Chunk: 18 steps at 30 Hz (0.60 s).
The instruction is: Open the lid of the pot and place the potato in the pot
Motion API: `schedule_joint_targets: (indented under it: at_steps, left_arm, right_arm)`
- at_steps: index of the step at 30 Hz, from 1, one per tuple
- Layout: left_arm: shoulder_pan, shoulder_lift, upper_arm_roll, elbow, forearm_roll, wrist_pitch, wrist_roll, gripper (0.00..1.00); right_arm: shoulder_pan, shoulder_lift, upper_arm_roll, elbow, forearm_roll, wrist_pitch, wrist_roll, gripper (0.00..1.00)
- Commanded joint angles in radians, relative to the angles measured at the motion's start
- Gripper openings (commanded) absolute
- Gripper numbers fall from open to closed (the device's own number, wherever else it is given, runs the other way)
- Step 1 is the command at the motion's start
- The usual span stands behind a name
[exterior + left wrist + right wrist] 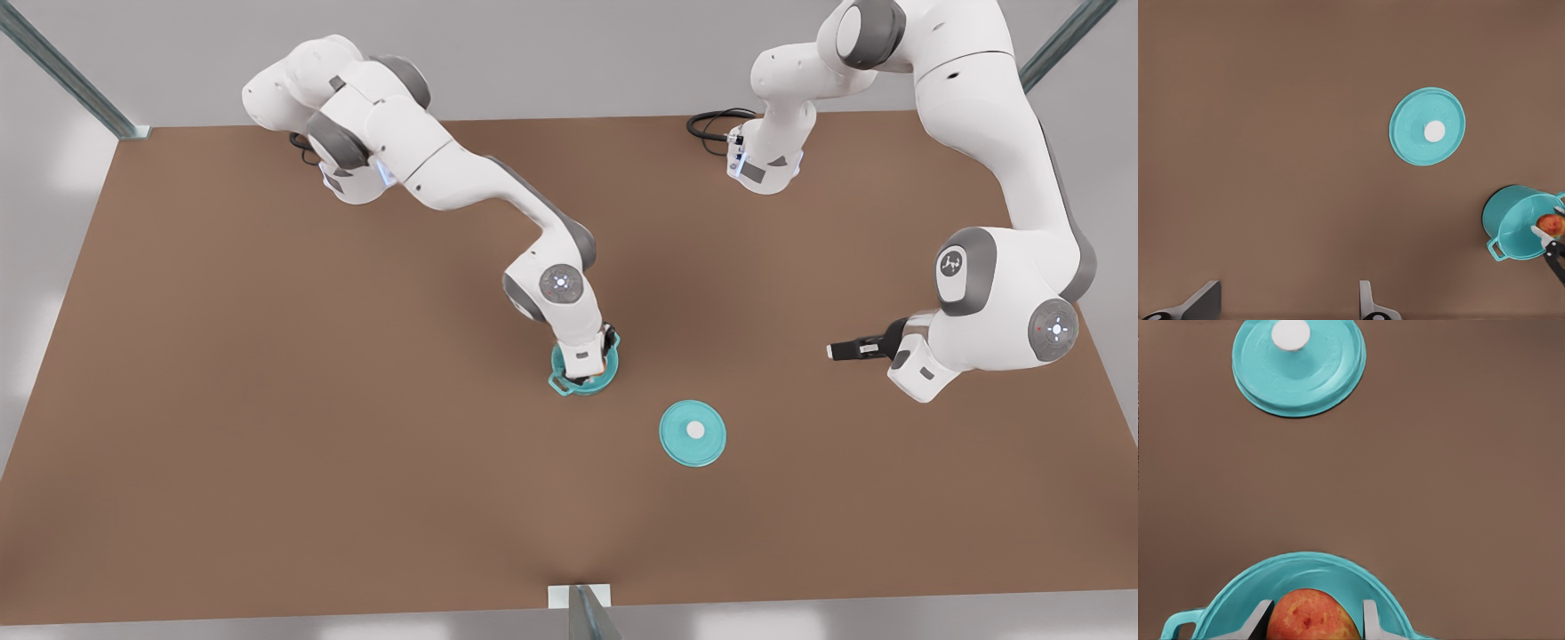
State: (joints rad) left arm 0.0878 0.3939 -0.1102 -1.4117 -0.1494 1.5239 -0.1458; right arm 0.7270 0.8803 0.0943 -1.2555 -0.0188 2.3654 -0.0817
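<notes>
Right claw (pixel 1313 623) is clenched on the potato (pixel 1311 619), holding it inside the pot's (pixel 584 372) rim. The pot lid (pixel 693 433) lies flat on the tabletop (pixel 267 400), near the pot but apart. Left claw (pixel 1288 303) is released, waiting well away from both

Brown desk (pixel 267 400), plain matte top. Teal pot (pixel 582 378) stands upright on it near the middle, lid off. Teal pot lid (pixel 693 433) with white knob lies flat on the desk, knob up, near the pot toward the front view's right, not touching it. Black cable (pixel 711 124) coils at the far edge.
</notes>
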Motion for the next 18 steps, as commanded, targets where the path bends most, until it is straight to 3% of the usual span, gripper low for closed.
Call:
schedule_joint_targets:
  at_steps: [1, 2, 3, 7, 8, 9, 12, 13, 14, 15, 16, 18]
  left_arm:
    - [0.000, -0.001, 0.000, 0.000, 0.001, -0.001, -0.001, 1.00]
    - [0.000, -0.001, 0.000, 0.000, 0.001, -0.001, -0.001, 1.00]
    - [0.000, -0.001, 0.000, 0.000, 0.001, -0.001, -0.001, 1.00]
    - [0.000, -0.001, 0.000, 0.000, 0.001, -0.001, -0.003, 1.00]
    - [0.000, -0.001, 0.000, 0.000, 0.001, -0.001, -0.003, 1.00]
    - [0.000, -0.001, 0.000, 0.000, 0.001, -0.001, -0.005, 1.00]
    - [-0.003, 0.000, 0.000, 0.011, 0.001, 0.001, -0.011, 1.00]
    - [-0.003, 0.000, -0.002, 0.016, 0.001, 0.004, -0.011, 1.00]
    - [-0.003, -0.003, 0.000, 0.022, -0.002, 0.005, -0.005, 1.00]
    - [-0.002, -0.003, 0.000, 0.062, 0.002, 0.012, 0.011, 1.00]
    - [0.001, -0.001, 0.000, 0.074, 0.010, 0.021, 0.022, 1.00]
    - [-0.003, 0.000, -0.003, 0.138, 0.047, 0.025, 0.060, 1.00]
  right_arm:
    - [0.003, 0.006, -0.002, 0.008, -0.016, 0.028, 0.092, 0.45]
    - [0.003, 0.006, -0.002, 0.008, -0.016, 0.029, 0.091, 0.61]
    - [0.003, 0.006, -0.002, 0.008, -0.015, 0.051, 0.092, 1.00]
    - [0.002, -0.010, -0.021, 0.008, -0.010, 0.026, 0.099, 1.00]
    - [-0.037, -0.087, -0.059, 0.008, -0.009, -0.109, 0.097, 1.00]
    - [-0.125, -0.171, -0.093, 0.010, -0.013, -0.277, 0.095, 1.00]
    - [-0.507, -0.346, -0.088, 0.013, -0.015, -0.531, -0.069, 1.00]
    - [-0.636, -0.348, -0.080, 0.013, -0.015, -0.535, -0.086, 1.00]
    - [-0.666, -0.353, -0.096, 0.015, -0.050, -0.537, -0.072, 1.00]
    - [-0.758, -0.470, -0.096, -0.116, -0.036, -0.511, -0.133, 1.00]
    - [-0.814, -0.518, -0.099, -0.251, -0.018, -0.370, -0.148, 1.00]
    - [-0.827, -0.514, -0.097, -0.213, -0.001, -0.422, -0.148, 1.00]
